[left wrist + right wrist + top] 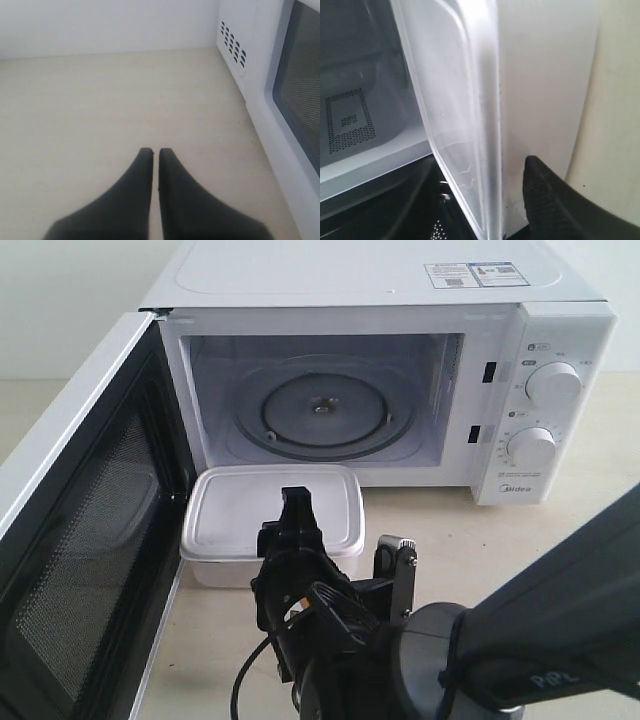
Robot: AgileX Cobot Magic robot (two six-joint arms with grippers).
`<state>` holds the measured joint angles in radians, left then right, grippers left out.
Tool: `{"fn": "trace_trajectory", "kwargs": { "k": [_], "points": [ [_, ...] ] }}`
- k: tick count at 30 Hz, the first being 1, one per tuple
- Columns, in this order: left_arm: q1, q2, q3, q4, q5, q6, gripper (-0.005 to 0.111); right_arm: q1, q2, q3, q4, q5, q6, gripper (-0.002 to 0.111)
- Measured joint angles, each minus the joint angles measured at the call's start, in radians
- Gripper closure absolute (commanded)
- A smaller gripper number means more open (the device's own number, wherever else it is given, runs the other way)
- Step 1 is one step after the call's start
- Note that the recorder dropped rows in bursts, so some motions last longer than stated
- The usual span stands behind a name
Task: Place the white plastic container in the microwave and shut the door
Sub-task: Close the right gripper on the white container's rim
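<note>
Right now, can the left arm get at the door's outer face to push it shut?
Probably yes: the left gripper, shut, hovers over the table just outside the door; nothing shows between them.

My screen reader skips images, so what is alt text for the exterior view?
A white plastic container sits just in front of an open microwave, its near edge held by the right gripper. Its door stands wide open at left.

The exterior camera faces the open microwave [400, 300] head-on from slightly above. The left wrist camera looks low along the tabletop [100, 110], the door [300, 90] at its edge. The right wrist camera sits tight against the white plastic container [470, 100]; the exterior view shares both.
</note>
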<state>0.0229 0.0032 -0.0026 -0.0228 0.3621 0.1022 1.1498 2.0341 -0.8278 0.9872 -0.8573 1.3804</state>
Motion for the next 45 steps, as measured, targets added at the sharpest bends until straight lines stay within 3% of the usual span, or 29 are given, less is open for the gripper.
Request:
{"fn": "trace_trajectory", "kwargs": {
  "k": [3,6,23,45],
  "points": [
    [0.000,0.000,0.000,0.000,0.000,0.000,0.102,-0.002,0.000,0.000,-0.002,0.000,0.006,0.090],
    [0.000,0.000,0.000,0.000,0.000,0.000,0.102,-0.013,0.000,0.000,-0.017,0.020,0.006,0.102],
    [0.000,0.000,0.000,0.000,0.000,0.000,0.102,-0.010,0.000,0.006,-0.056,0.008,0.006,0.108],
    [0.000,0.000,0.000,0.000,0.000,0.000,0.102,0.106,-0.043,0.166,-0.064,-0.230,0.039,0.108]
  ]
}}
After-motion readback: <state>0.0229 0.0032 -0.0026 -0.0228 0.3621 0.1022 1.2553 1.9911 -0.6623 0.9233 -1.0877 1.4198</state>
